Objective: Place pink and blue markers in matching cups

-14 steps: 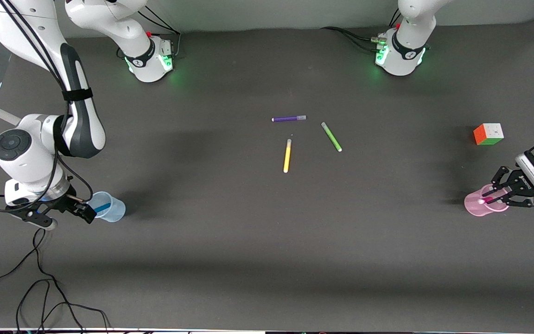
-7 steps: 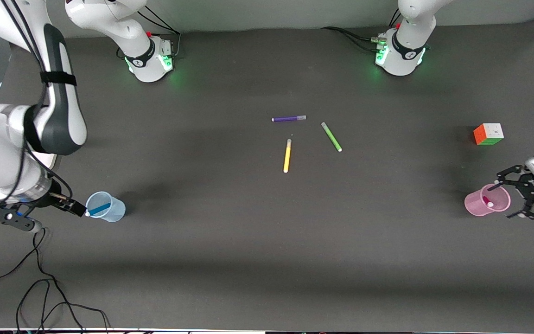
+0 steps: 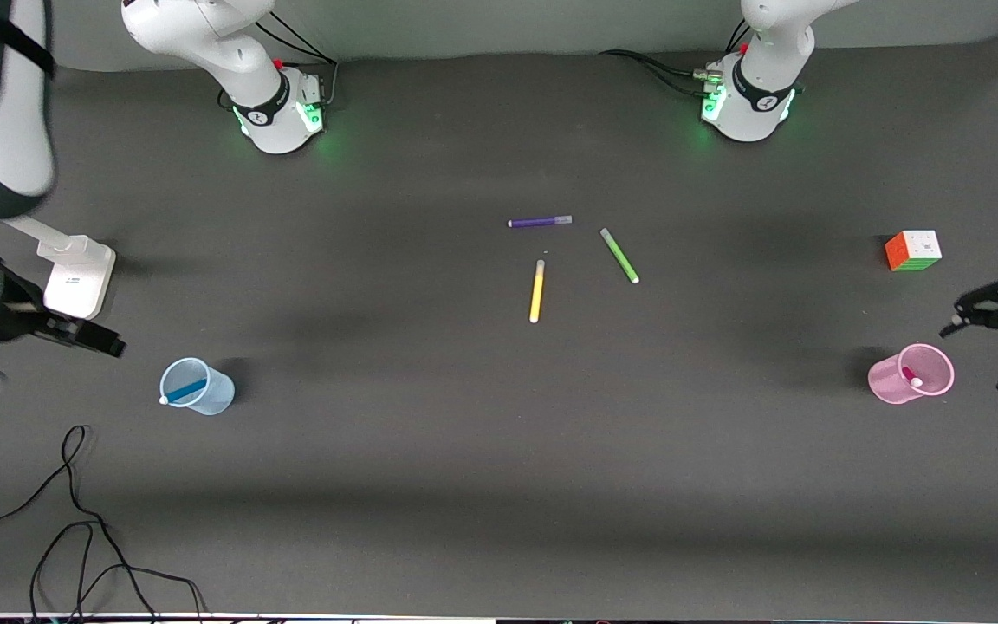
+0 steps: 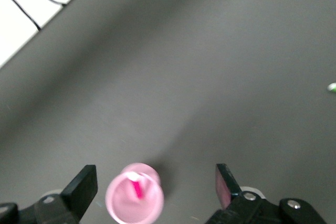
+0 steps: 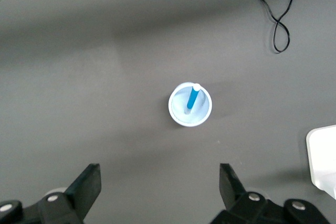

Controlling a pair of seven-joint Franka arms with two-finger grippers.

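The pale blue cup [image 3: 215, 397] stands toward the right arm's end of the table, with the blue marker [image 3: 185, 391] leaning inside it. The pale pink cup [image 3: 884, 382] stands toward the left arm's end and holds the pink marker [image 3: 908, 375]. My right gripper [image 3: 31, 357] is open and empty, raised beside the blue cup at the table's end. My left gripper [image 3: 994, 345] is open and empty, raised beside the pink cup. The right wrist view shows the blue cup [image 5: 176, 109] and blue marker [image 5: 192, 99] below my open right gripper [image 5: 159, 179]. The left wrist view shows the pink cup [image 4: 118, 204] and pink marker [image 4: 137, 189] under my open left gripper [image 4: 156, 178].
A purple pen [image 3: 541, 222], a green pen [image 3: 619, 256] and a yellow pen [image 3: 537, 291] lie mid-table. A colour cube [image 3: 912, 250] sits farther from the camera than the pink cup. A white stand base [image 3: 76, 276] and black cables [image 3: 74, 520] are near the blue cup.
Both grippers have lifted up and drawn away from their cups toward the table's ends, open. The blue and pink markers stay in their cups.
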